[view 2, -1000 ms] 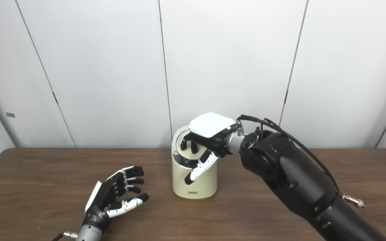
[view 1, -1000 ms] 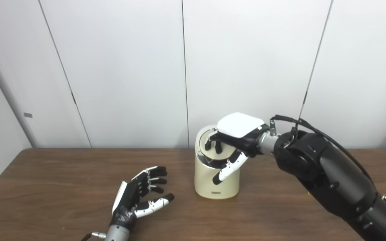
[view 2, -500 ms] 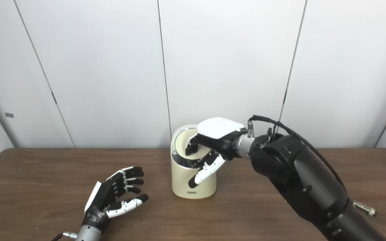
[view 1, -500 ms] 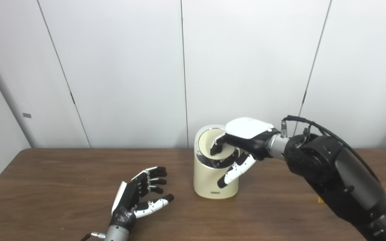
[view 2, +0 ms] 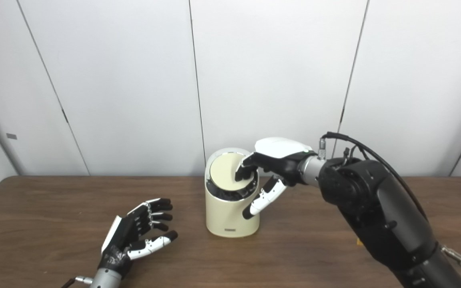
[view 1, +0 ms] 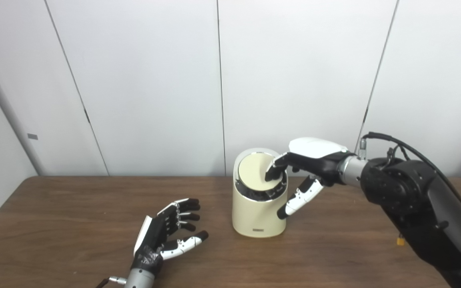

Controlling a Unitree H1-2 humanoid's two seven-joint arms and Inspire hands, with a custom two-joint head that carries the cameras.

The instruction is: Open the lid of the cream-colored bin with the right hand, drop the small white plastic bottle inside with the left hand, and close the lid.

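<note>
The cream-colored bin [view 1: 254,216] stands upright on the brown table, a little back from its middle. Its round lid [view 1: 253,176] lies tilted over the opening, with a dark gap showing under the front edge. My right hand [view 1: 310,164] is at the bin's upper right, its bent fingertips [view 1: 272,173] resting on the lid's right rim and its thumb pointing down beside the bin wall; it holds nothing. My left hand [view 1: 166,234] is held open and empty, palm toward the bin, above the table to the bin's lower left. No small white bottle is in view.
The brown table [view 1: 74,212] runs across the view, with white wall panels right behind it. A small yellow object [view 1: 400,241] hangs from my right forearm.
The lid has stayed nearly flat over the opening. My right hand has drawn back to the right, its fingers now only at the lid's right rim. The left hand stayed put.
</note>
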